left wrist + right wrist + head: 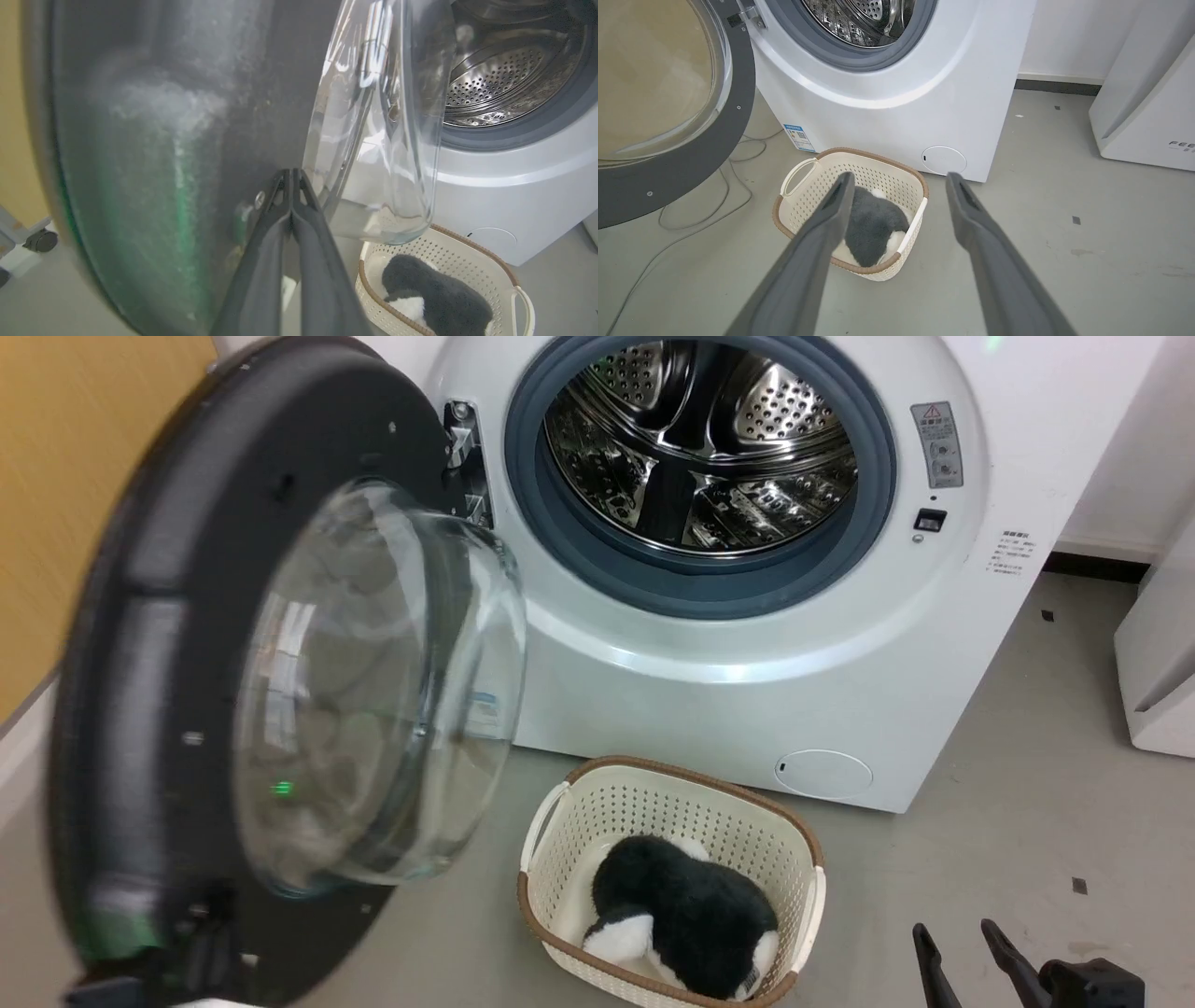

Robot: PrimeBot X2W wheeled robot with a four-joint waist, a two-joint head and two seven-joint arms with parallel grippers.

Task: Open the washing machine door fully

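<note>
Pushing on the washing machine door [140,644], hung out left of the steel drum opening [700,457] on its metal hinge [462,439], matte back and glass bowl [373,691] turned toward the room, likely short of full swing. Fingers of the left gripper [291,173] closed together on nothing, tips against the door's back just beside the bowl's rim. Press outward there along the hinge's arc; avoid sliding onto the slick glass. Fingers of the right gripper [899,177] spread wide and empty above the floor [1017,261] near the cream basket [695,773] with its plush toy [681,910]; leave them clear of the door's path.
</note>
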